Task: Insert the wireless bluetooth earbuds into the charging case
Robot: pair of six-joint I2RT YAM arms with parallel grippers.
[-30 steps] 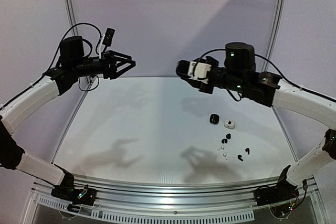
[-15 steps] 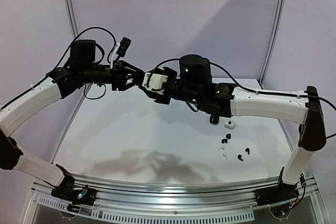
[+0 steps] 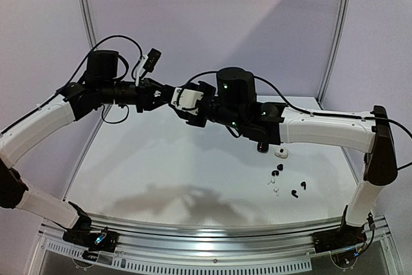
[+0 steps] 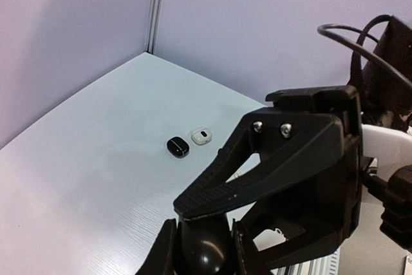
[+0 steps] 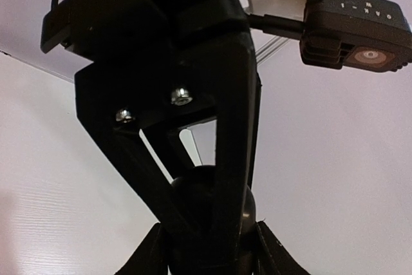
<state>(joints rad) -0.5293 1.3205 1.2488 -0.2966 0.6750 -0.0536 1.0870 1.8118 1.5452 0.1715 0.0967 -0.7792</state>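
Observation:
High above the table's back left, both grippers meet tip to tip. A glossy black charging case (image 4: 206, 256) sits between the fingers of my left gripper (image 4: 201, 236), which is shut on it. My right gripper (image 5: 209, 243) is letting go of the same case (image 5: 246, 208) from the opposite side. In the top view the left gripper (image 3: 161, 94) and right gripper (image 3: 175, 96) hide the case. Black earbuds (image 3: 277, 172) and white earbuds (image 3: 273, 187) lie loose on the table at the right.
A second black case (image 4: 178, 147) and a white case (image 4: 201, 136) lie side by side on the white table (image 3: 161, 159). In the top view the white case (image 3: 281, 152) is just past the right forearm. Purple walls close the back.
The right arm has swung left across the table, carrying the case up to the left gripper. The left jaws have closed on it.

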